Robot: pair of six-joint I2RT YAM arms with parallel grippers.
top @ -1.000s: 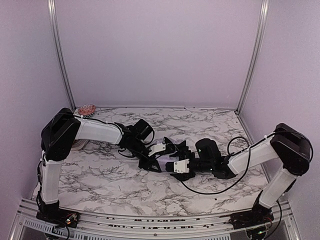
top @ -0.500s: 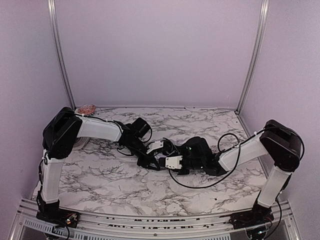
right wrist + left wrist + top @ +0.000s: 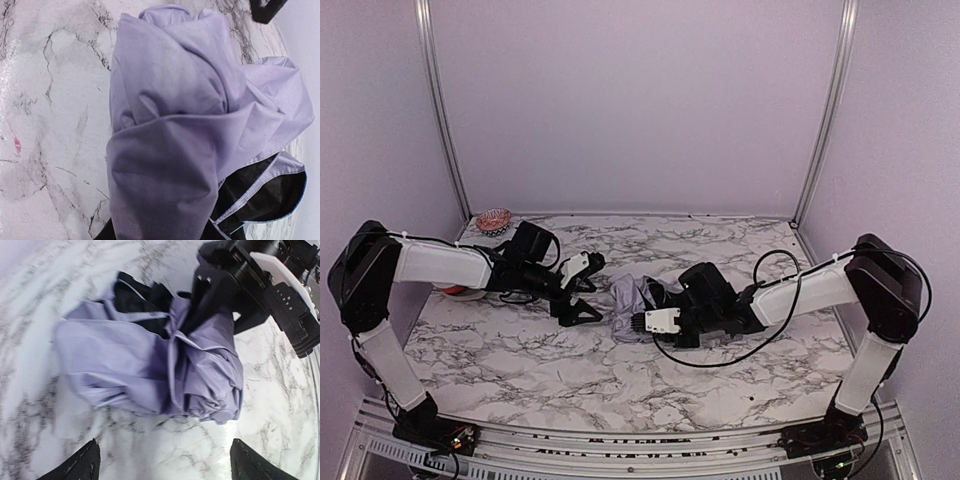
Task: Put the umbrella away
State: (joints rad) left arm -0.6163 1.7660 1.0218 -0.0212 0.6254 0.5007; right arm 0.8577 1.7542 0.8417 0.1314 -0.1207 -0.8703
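Fabric of the umbrella (image 3: 623,298) was seen crumpled in a loose heap on the marbled bench (image 3: 520,360), near its middle and between the two arms. The canopy was collapsed but not rolled: pale lavender cloth was bunched in folds, and patches of black lining were exposed along its edges. Its shaft and handle could not be made out.

The right pincer (image 3: 645,308) was laid low over the bench and closed on a bunch of the cloth. In the left wrist view one of its black fingers was pressed into the folds at the far side of the heap. The right wrist view was about half filled by the gathered fabric.

The left pincer (image 3: 595,292) was held wide open just beside the umbrella, on its left, with nothing between its fingers. Its two fingertips were shown well apart at the bottom of the left wrist view, clear of the cloth.

A black cable (image 3: 720,358) was looped on the bench below the right arm. A small red-patterned object (image 3: 494,218) was set in the far left corner.
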